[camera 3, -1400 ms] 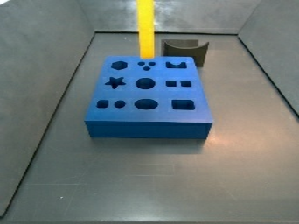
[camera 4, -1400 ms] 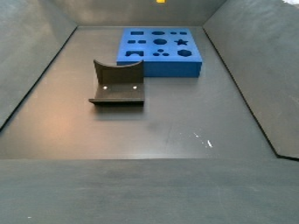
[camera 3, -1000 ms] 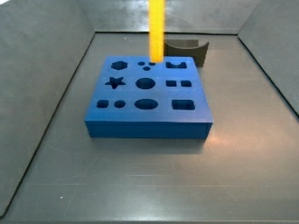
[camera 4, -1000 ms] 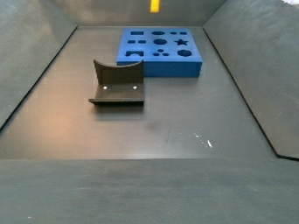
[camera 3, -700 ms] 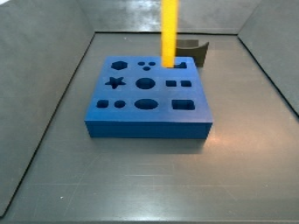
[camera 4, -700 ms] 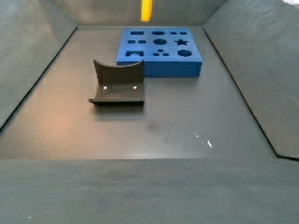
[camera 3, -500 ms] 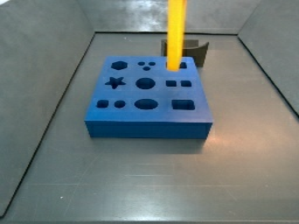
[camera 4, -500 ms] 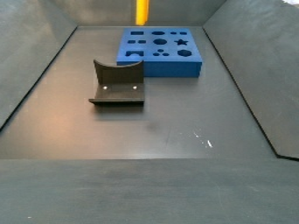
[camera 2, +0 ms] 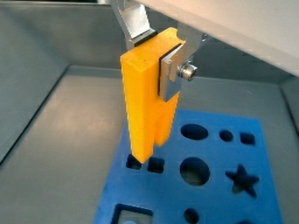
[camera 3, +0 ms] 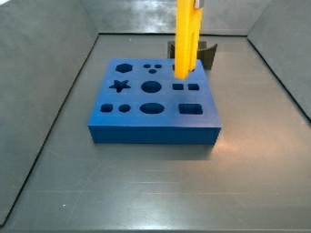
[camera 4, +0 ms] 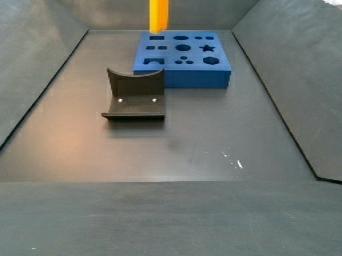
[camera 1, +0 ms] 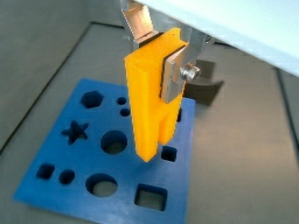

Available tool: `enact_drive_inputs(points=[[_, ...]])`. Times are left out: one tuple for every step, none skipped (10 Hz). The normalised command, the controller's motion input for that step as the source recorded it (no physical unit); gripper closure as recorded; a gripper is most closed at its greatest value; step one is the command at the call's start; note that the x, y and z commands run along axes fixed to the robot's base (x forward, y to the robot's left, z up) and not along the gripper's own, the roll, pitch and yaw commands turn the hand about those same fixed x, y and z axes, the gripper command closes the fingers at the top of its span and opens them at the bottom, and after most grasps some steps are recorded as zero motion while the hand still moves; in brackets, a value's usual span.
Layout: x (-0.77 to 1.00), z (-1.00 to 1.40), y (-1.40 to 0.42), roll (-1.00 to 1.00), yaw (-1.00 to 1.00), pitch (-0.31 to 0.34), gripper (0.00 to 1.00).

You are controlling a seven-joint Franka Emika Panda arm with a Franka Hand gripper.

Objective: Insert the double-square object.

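The double-square object is a tall bright-yellow bar hanging upright. My gripper is shut on its upper end, a silver finger pressed against one face; both wrist views show this. The bar's lower end hovers just above the blue block, close to the pair of small square holes. In one side view only the bar shows; in the other a silver fingertip also shows at the top edge. The forked end is clearly visible in both wrist views.
The blue block with several shaped holes stands on the grey floor, walled on all sides. A dark grey curved piece stands apart from the block; it also shows behind the bar in a side view.
The yellow bar has moved sideways across the far part of the block, from over its middle towards the side with the square holes, and come slightly lower. The grip is unchanged.
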Motion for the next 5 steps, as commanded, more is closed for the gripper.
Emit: enact_drive_inputs(points=[[0.00, 0.00, 0.00, 0.00, -1.00, 0.074, 1.00], [0.00, 0.00, 0.00, 0.00, -0.98, 0.121, 1.00], [0.00, -0.03, 0.04, 0.00, -0.87, 0.154, 1.00], [0.00, -0.08, 0.06, 0.01, -0.89, 0.164, 1.00], [0.00, -0.04, 0.06, 0.00, -0.90, 0.164, 1.00]])
